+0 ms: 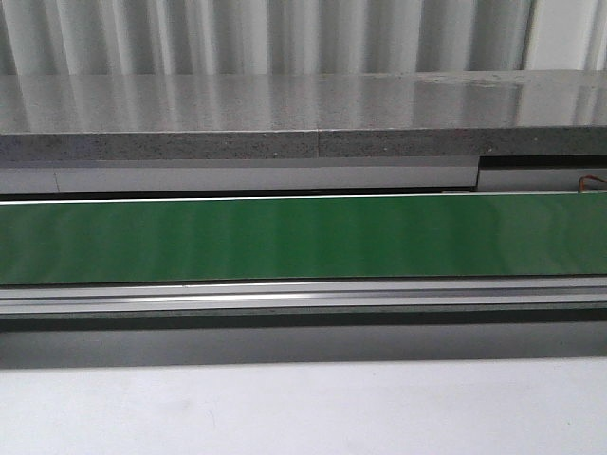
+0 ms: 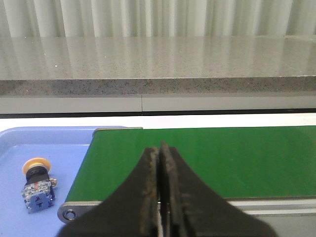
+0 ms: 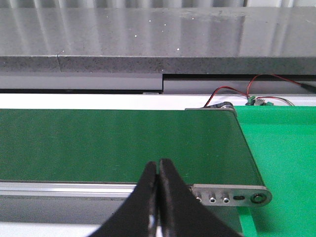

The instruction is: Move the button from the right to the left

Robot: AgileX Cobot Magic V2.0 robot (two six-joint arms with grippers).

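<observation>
Checking both wrist views, I see the button (image 2: 36,185) lying in the blue tray (image 2: 59,143) just beyond the green belt (image 2: 207,158) end, long axis roughly along the belt edge. Left fingers (image 2: 159,187) clenched, empty, nearer; right fingers (image 3: 157,197) clenched, empty, at the belt's opposite end.

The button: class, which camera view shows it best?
The left wrist view: the button lies whole and unblocked in the blue tray, beside the green belt. The front and right wrist views show no button.
</observation>
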